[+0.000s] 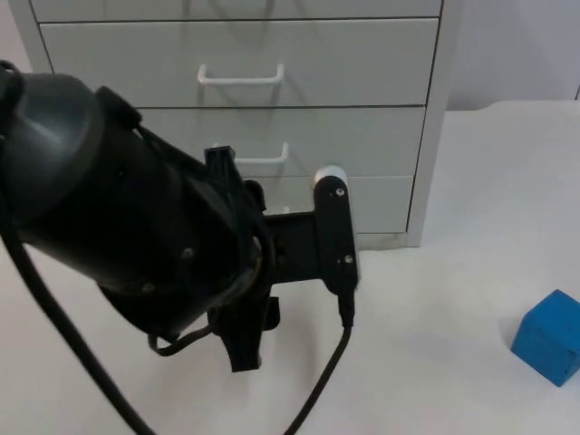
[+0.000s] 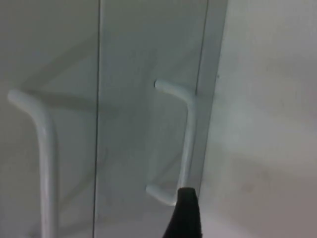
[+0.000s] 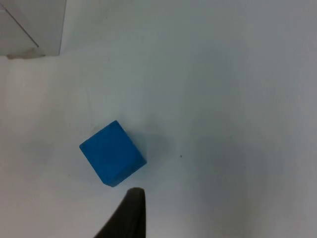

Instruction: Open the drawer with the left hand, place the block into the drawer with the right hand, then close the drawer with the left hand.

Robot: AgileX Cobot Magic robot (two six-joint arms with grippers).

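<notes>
Plainly the move in hand turned on the drawer handle [image 2: 183, 144]: in the left wrist view its white bar ran as one long line with both ends bent back into the drawer front [image 2: 148, 99], and the left gripper's black fingertip [image 2: 184, 213] stood just at one bent end of it, close to touching, though contact could not be made out. A second handle [image 2: 42, 148] lay well to the side on the neighbouring drawer. In the top view the cabinet [image 1: 430, 136] stood at the back of the table [image 1: 435, 335] with all its drawers shut, and the left arm [image 1: 136, 236] reached in front of the lower ones, hiding its own fingers, so whether the left gripper was spread or pinched could not be told. The handle's long axis would call for fingers set across the bar, one on each side, before any pull outward.

The blue block [image 3: 113, 152] sat on the bare table well right of the cabinet, resting flat with a corner turned toward the right gripper's fingertip [image 3: 130, 213], which hung well above it and apart. That arm waited, holding nothing; its finger spread could not be judged. The right arm was clearly the nearer to the block [image 1: 550, 337], the left to the handle.
</notes>
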